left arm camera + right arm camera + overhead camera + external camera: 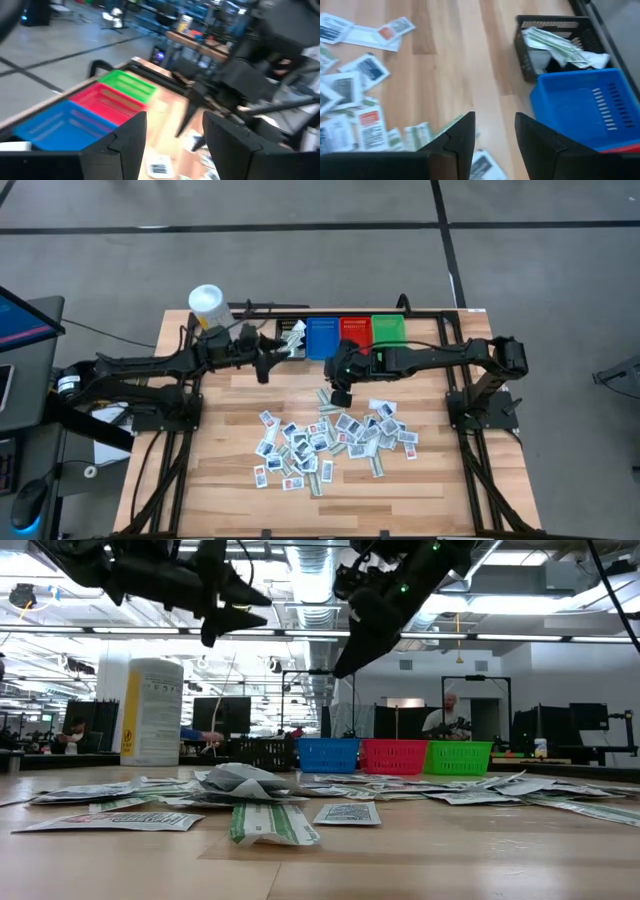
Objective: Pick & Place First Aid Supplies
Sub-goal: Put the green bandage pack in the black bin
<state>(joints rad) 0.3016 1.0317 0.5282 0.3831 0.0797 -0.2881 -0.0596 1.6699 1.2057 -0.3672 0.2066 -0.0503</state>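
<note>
Currently right claw [341,397] held apart, empty, above packets [330,442]. One edge packet to be selected; neighbours avoided. Left claw [264,366] apart, empty.

Four bins [322,337], one white tub [207,305], dozens of packets [330,442].
</note>
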